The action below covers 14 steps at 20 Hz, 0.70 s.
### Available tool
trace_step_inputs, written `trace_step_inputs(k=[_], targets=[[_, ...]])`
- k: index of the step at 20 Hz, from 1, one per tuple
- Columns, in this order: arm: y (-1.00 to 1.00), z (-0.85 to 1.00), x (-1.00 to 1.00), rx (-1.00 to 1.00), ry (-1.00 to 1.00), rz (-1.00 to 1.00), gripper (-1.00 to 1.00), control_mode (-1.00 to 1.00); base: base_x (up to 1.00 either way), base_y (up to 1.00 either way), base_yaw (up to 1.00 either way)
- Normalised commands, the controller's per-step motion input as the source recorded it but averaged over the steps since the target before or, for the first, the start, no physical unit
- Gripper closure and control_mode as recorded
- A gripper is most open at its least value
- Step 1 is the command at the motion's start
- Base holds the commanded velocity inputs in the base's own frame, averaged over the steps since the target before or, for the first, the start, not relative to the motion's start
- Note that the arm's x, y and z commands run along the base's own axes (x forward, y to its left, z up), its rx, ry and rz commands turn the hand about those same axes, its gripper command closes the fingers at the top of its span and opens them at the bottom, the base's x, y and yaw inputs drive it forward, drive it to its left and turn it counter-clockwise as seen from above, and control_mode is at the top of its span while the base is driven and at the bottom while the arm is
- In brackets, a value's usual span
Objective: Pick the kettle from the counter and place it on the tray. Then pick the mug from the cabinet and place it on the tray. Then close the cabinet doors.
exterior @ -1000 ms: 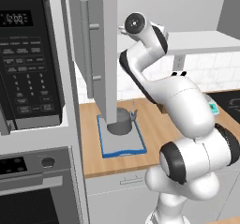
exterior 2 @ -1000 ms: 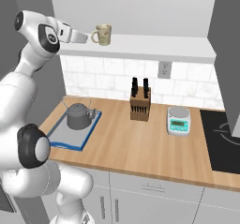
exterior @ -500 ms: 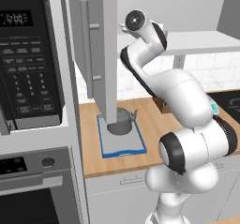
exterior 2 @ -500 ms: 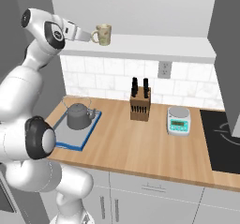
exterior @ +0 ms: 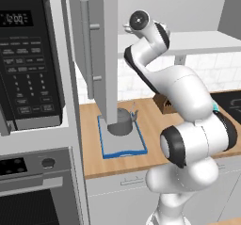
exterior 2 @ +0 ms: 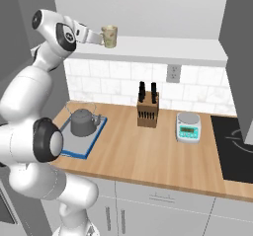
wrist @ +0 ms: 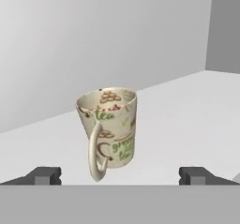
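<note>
The mug (wrist: pixel 108 131) stands upright on the white shelf (exterior 2: pixel 163 48) of the cabinet (wrist: pixel 56 45), its handle turned toward the gripper (wrist: pixel 119 175). The gripper is level with the mug and just short of it, jaws spread wide, one tip to each side, holding nothing. Below the mug, on the counter (exterior 2: pixel 148 151), the kettle (exterior 2: pixel 82 123) sits on the tray (exterior 2: pixel 84 146). A knife block (exterior 2: pixel 147 111) and a scale (exterior 2: pixel 188 127) stand on the counter to the kettle's right. One cabinet door (exterior: pixel 101 50) hangs open over the tray.
</note>
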Motion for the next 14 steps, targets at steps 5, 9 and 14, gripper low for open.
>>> trace_step_inputs(k=[5, 9, 14], targets=[[-0.02, 0.00, 0.03, 0.00, 0.00, 0.00, -1.00, -1.00, 0.00, 0.00, 0.00], [0.00, 0.00, 0.01, 0.00, 0.00, 0.00, -1.00, -1.00, 0.00, 0.00, 0.00], [0.00, -0.01, 0.08, 0.00, 0.00, 0.00, -1.00, -1.00, 0.00, 0.00, 0.00]])
